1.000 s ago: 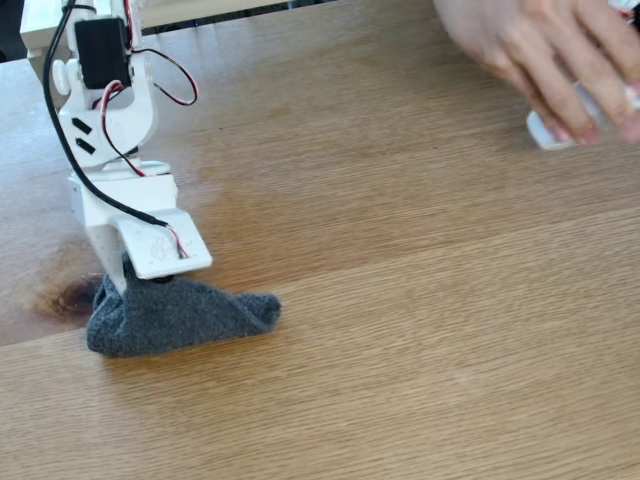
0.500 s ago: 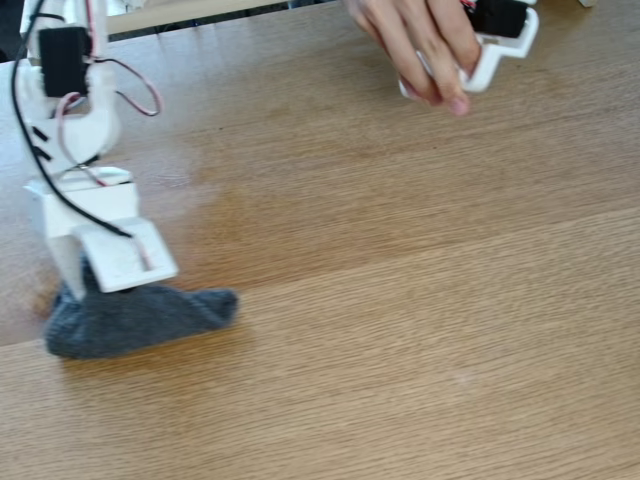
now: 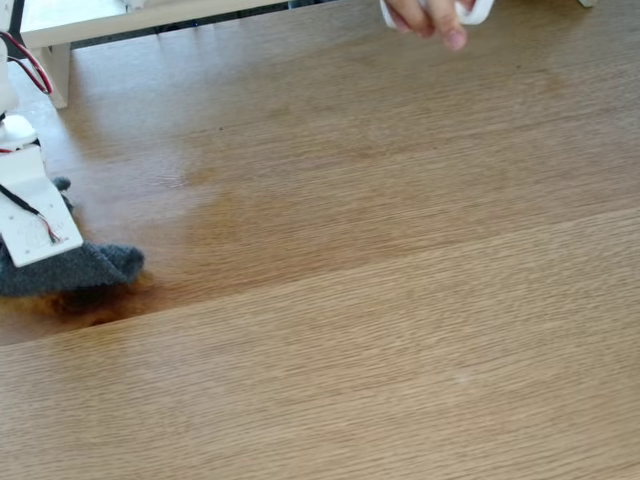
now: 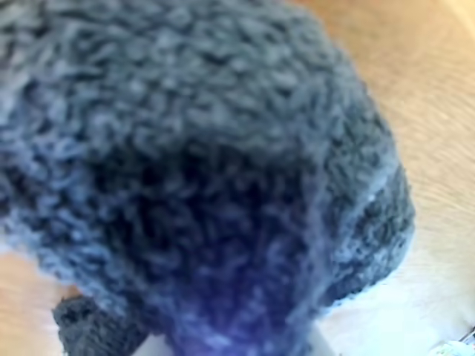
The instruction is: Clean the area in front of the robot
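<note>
Fixed view: the white robot arm point(image 3: 25, 205) presses a dark grey woolly cloth point(image 3: 85, 268) onto the wood-grain tabletop point(image 3: 380, 300) at the far left edge, right beside the dark knot point(image 3: 85, 303). The jaws are hidden behind cloth and bracket, so I cannot tell their state. The wide middle and right look smear-free but unvisited; I judge wiping partway done. A person's hand point(image 3: 425, 15) sits at the top edge.

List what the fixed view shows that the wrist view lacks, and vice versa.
Fixed view alone: the white arm at the left edge, a dark brown knot beside the cloth, a person's hand at the top edge. Wrist view alone: the cloth's woolly texture close up, blurred. Both: the dark grey cloth on the wooden tabletop.
</note>
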